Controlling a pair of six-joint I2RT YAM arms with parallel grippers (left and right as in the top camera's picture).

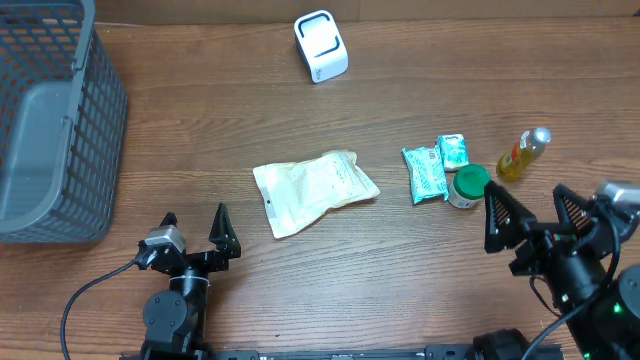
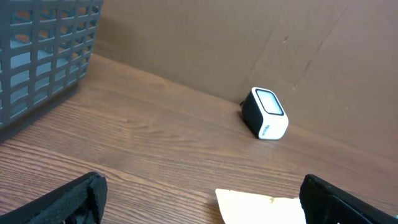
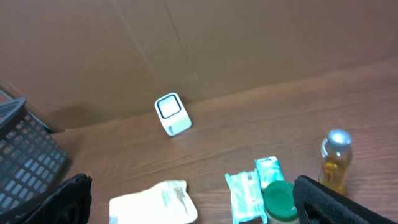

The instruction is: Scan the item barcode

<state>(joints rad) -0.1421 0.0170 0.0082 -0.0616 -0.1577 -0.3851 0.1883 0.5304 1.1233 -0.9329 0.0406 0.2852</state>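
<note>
A white barcode scanner [image 1: 321, 46] with a dark window stands at the far middle of the wooden table [image 1: 200, 120], near the cardboard back wall. In the left wrist view a small dark mark shows on its white side, too small to read.

A cream pouch [image 1: 315, 190] lies flat at the table's centre, well apart from the scanner. Its faint grey print cannot be made out.

To the right lie a large teal packet [image 1: 425, 174] and a small teal packet [image 1: 453, 151] side by side, with white lettering that may be a brand but is too blurred to read. A green-lidded jar [image 1: 468, 185] sits just beside them, and a yellow bottle [image 1: 524, 153] with a silver cap stands further right. A grey mesh basket [image 1: 95, 130] stands at far left.

The left gripper [image 1: 194, 215] and right gripper [image 1: 527, 192] both hang near the front edge, jaws spread wide and grasping nothing.
</note>
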